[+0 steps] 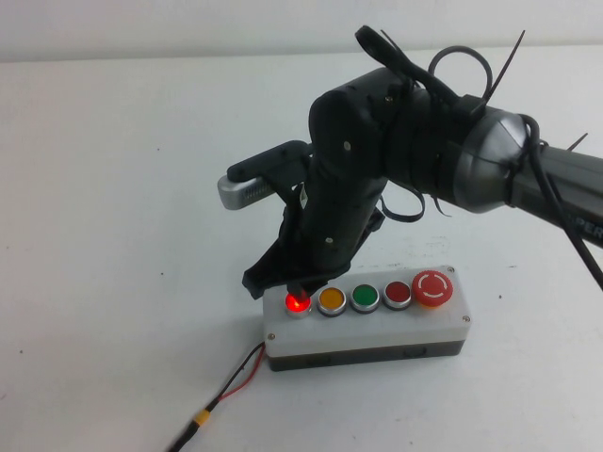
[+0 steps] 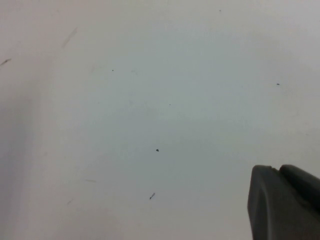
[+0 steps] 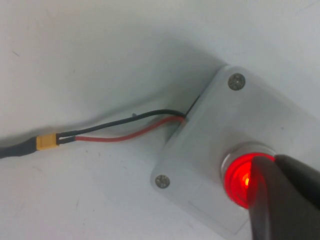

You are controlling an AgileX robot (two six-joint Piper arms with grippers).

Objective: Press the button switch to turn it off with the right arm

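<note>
So the right gripper (image 1: 300, 287) sat tip-down on the lit red button (image 1: 299, 303), leftmost on the switch box (image 1: 367, 331) near the bench's front edge, fingers looking closed together and holding nothing. Only its wrist view showed the glow up close, plus the wires (image 3: 125, 127). The left gripper (image 2: 285, 202) appeared only in its own view, over bare bench (image 2: 150, 100); couldn't tell its opening.
</note>
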